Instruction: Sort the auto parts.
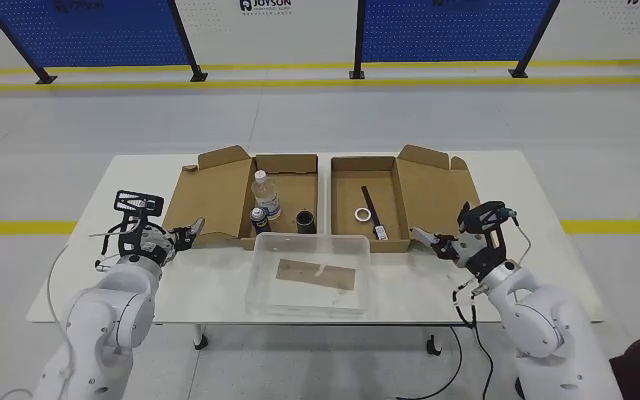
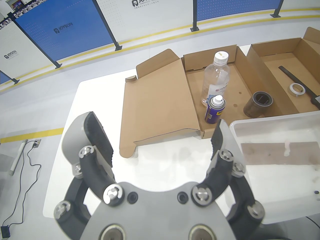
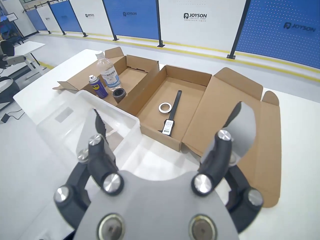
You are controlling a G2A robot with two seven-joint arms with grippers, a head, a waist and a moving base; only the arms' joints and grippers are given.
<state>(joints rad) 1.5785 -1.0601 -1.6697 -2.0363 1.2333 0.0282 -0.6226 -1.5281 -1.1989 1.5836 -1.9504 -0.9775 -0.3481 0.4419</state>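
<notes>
Currently on table (image 1: 110,180): sorted stock, idle tooling.

Left carton (image 1: 300,162), flaps laid flat outward for open access from above:
- clear bottle (image 1: 265,193), upright, white cap
- blue spray can (image 1: 259,219), upright, just beside bottle on near side
- black cylindrical sleeve (image 1: 305,221), standing on end, near can but apart from it

Tall, standing pieces apparently grouped here.

Right carton (image 1: 365,160), just beside left carton:
- metal ring (image 1: 363,214), lying flat
- black bar (image 1: 370,200), white label at near end, lying flat just beside ring

Flat pieces apparently grouped here.

Clear bin (image 1: 258,275), just in front of both cartons, between the arms. Likely source container for the parts. Brownish patch visible at its floor.

Left gripper (image 2: 157,121): jaws spread wide, pinching nothing, by near edge of left carton's flap.

Right gripper (image 3: 167,108): jaws spread wide, pinching nothing, near right carton's front corner.

Judged status: all five parts in cartons, sorting probably finished or nearly so. Arms held outboard, presumably to leave cartons unobstructed.
</notes>
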